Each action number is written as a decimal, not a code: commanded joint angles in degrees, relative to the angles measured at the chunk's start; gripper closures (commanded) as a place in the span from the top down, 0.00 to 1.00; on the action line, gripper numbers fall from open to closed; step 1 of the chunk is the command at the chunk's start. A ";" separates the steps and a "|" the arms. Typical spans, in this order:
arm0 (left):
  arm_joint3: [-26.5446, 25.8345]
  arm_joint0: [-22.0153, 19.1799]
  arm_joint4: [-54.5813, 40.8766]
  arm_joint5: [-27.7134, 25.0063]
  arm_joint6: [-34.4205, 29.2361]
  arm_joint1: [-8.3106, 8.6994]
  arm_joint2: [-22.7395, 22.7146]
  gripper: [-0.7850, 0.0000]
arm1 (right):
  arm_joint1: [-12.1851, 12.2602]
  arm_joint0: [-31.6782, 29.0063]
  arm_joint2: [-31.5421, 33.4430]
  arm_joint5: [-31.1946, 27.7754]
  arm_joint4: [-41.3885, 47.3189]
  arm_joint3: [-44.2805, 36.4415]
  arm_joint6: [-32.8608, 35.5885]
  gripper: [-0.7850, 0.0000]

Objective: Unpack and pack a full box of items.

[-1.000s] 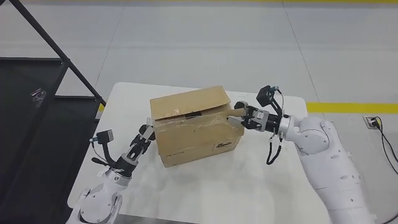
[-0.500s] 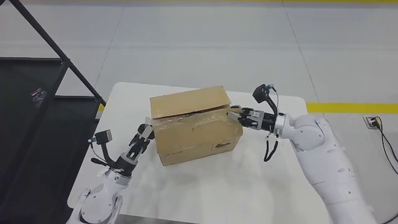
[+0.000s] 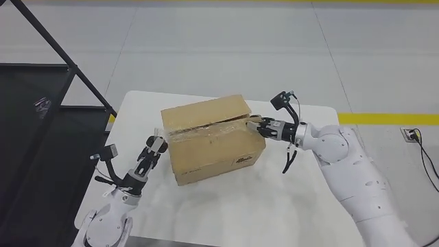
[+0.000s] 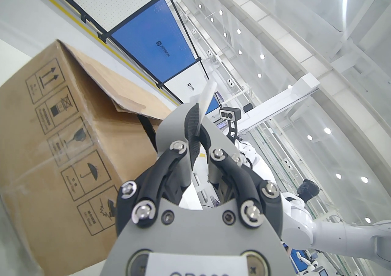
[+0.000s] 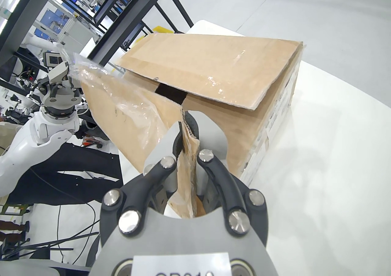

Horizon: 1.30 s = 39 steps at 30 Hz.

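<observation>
We see the cardboard box (image 3: 212, 140) standing near the middle of the white bench (image 3: 274, 206), set slightly askew, with one short end toward each arm. Its far top flap (image 5: 213, 69) lies almost flat over the opening but is not sealed, and a dark gap shows under its edge at the right end. A wrinkled sheet of clear tape (image 5: 128, 106) hangs loose over the near half of the top and stretches off toward the left end of the box. The short end facing the left arm carries a column of handling symbols.

At the right end, the right end effector (image 5: 184, 133) sits against the upper edge of the box. Its fingers are pressed together on the right end of the near top flap (image 5: 186, 173), whose corrugated edge runs between the pads.

At the left end, the left end effector (image 4: 195, 124) is raised just beside the box's upper corner. We find its fingers pinched on a thin pale strip of the tape, which sticks out past the fingertips.

Beyond the bench, a black metal frame (image 3: 55, 68) stands to the left, and a yellow line (image 3: 384, 118) runs along the grey floor (image 3: 226, 48) to the right.
</observation>
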 commanded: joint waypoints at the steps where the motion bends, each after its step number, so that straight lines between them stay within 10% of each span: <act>1: -0.08 0.29 -0.21 -0.02 0.41 0.00 -0.19 0.00 | 0.09 -0.03 -0.01 0.45 -0.48 -0.18 -0.55 0.00; 39: -4.26 0.59 0.74 -1.39 1.71 -0.03 -0.67 0.00 | 0.96 -3.44 -2.67 22.40 -8.09 -12.82 1.56 0.00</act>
